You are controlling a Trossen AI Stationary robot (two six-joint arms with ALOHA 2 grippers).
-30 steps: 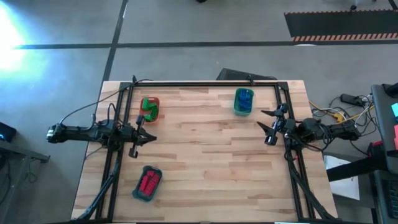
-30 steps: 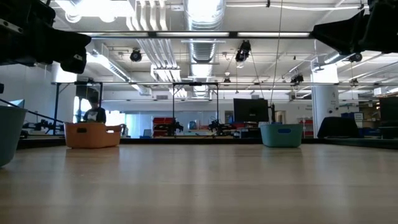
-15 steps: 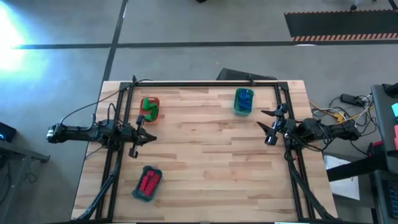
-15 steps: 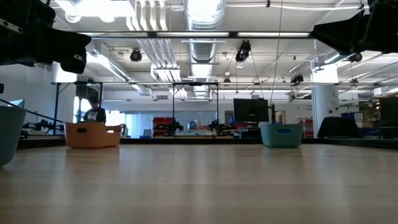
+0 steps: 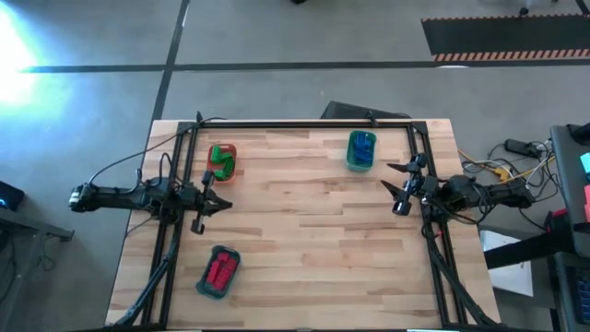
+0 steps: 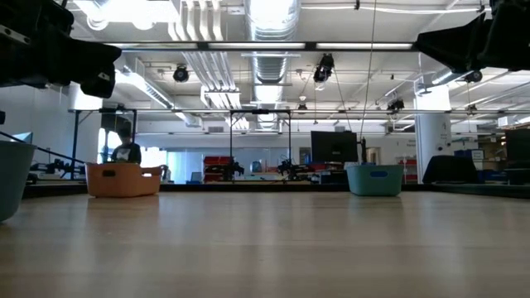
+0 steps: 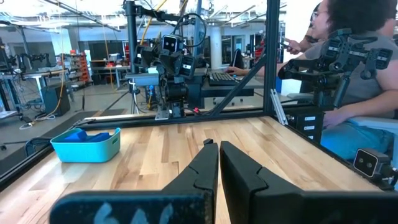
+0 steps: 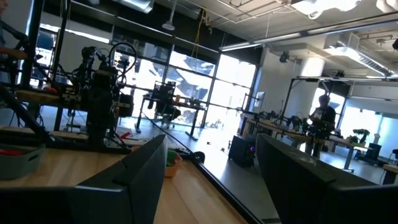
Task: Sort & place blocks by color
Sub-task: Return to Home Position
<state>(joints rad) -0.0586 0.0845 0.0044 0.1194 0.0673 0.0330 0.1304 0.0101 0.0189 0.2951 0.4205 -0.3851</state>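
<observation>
The left gripper (image 7: 218, 148) is held closed on nothing; the right gripper (image 8: 211, 155) is spread wide, empty. Blue blocks (image 7: 78, 135) are seen well beyond the left fingers (image 7: 199, 177).

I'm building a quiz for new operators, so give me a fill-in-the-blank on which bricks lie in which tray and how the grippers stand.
1. The orange oblong plastic tray holds only ___ studded plastic bricks.
2. The green oblong tray holds only ___ bricks.
3. The teal oblong tray holds only ___ bricks.
4. The left gripper is shut; the right gripper is ___.
Missing words: green, blue, red, open.
</observation>
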